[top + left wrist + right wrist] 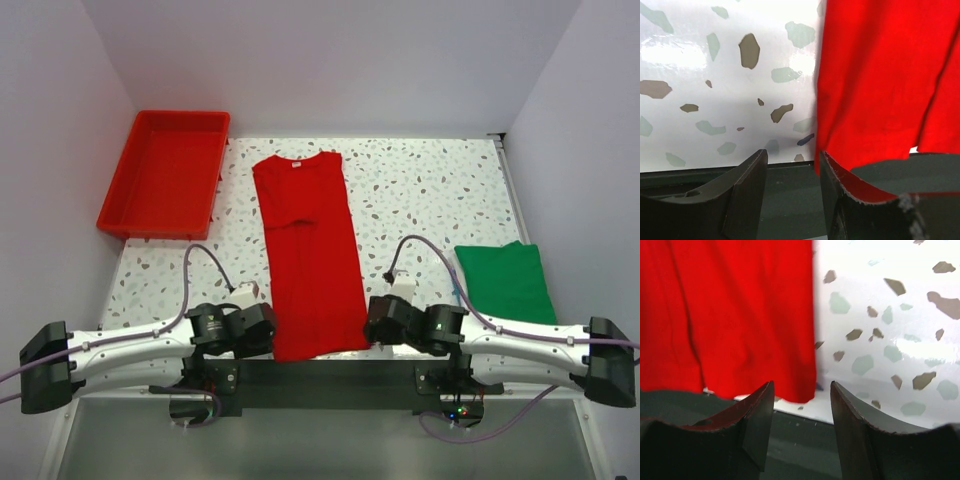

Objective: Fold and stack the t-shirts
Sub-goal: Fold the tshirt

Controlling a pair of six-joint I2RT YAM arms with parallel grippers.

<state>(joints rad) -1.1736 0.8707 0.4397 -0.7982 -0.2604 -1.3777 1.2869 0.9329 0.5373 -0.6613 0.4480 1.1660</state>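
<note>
Red shirt: spread flat down the middle of the speckled table, sleeves turned in so that it makes one long narrow strip, collar at the far end, hem at the near edge.
Handling: thin, soft cloth, judged light and limp; it should sag and crease wherever it is lifted, and a single pinched corner would likely let the rest trail behind.
Where to hold: the two near hem corners look the best purchase, one for each arm, pinched at the edge where the layers lie doubled, so the hem can be carried up toward the collar in one even fold.
Left gripper: at the near left corner of the red shirt, jaws parted and holding nothing; its inner finger sits right at the cloth's side edge, though contact cannot be told.
Right gripper: at the near right corner of the red shirt, jaws likewise apart and empty, the hem corner just ahead of its inner finger.
Green shirt: already folded to a rectangle, lying apart to the right of the red shirt, level with its lower half.
Tray: rigid red plastic, off to the far left of the red shirt, nothing seen in it.
Neck label: a small white tag inside the red shirt's collar, too small to read.
Other writing: no brand or print visible on either shirt.
</note>
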